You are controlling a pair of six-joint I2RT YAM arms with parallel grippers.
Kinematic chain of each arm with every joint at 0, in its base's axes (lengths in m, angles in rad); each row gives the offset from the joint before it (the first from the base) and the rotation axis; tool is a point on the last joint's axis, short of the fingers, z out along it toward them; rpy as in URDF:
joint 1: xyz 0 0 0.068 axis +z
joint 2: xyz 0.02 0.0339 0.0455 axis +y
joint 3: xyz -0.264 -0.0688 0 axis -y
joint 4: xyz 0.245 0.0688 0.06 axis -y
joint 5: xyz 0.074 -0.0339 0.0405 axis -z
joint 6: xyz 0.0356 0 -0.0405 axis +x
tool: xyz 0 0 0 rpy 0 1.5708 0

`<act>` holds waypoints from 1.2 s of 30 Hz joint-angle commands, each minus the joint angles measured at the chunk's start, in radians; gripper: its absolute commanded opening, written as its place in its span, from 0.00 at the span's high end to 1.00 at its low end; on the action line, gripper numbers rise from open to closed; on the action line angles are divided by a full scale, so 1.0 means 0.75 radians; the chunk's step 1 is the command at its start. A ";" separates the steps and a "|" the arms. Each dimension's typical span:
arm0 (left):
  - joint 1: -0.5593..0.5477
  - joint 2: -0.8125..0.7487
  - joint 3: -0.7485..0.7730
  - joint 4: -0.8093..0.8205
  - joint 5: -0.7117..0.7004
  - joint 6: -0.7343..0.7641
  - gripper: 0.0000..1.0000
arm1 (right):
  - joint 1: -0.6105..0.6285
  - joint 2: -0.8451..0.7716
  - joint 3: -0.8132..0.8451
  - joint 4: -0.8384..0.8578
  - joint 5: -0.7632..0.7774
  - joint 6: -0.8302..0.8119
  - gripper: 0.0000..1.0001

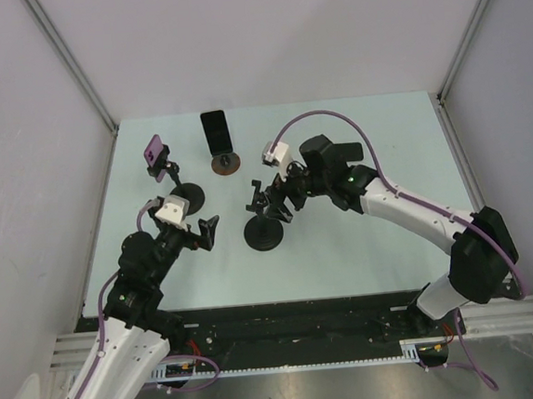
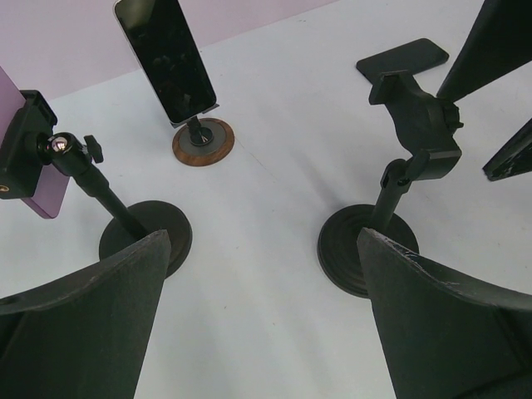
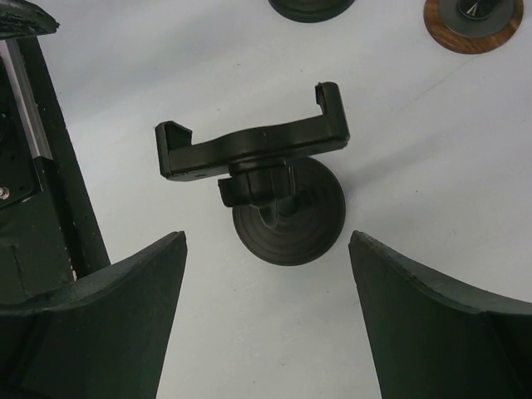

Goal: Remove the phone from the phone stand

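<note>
A purple phone (image 1: 155, 152) sits clamped in a black stand (image 1: 188, 196) at the back left; it also shows in the left wrist view (image 2: 25, 158). A black phone (image 1: 215, 129) leans upright on a round wooden stand (image 1: 226, 163), also seen in the left wrist view (image 2: 166, 58). A third black stand (image 1: 264, 231) has an empty clamp (image 3: 249, 141). My right gripper (image 1: 269, 202) is open just above that clamp, holding nothing. My left gripper (image 1: 195, 236) is open and empty between the two black stands.
A dark flat slab (image 2: 403, 56) lies on the table behind the empty stand (image 2: 374, 245); I cannot tell what it is. The left arm's fingers are close on the right gripper's left. Grey walls enclose the table.
</note>
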 commanded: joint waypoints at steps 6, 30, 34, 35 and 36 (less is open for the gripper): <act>-0.013 0.011 -0.006 0.038 0.007 0.010 0.00 | 0.038 0.095 0.021 0.205 -0.002 -0.005 0.22; -0.013 0.000 -0.006 0.038 -0.009 0.022 0.00 | -0.497 -0.241 0.027 0.044 0.252 0.014 1.00; -0.013 0.002 -0.006 0.038 -0.015 0.024 0.00 | -0.775 -0.249 0.027 0.115 0.338 0.079 1.00; -0.013 0.002 -0.008 0.038 -0.017 0.026 0.00 | -0.871 -0.231 0.025 0.156 0.360 0.089 1.00; -0.013 0.002 -0.008 0.038 -0.015 0.028 0.00 | -0.908 -0.220 0.025 0.179 0.383 0.098 1.00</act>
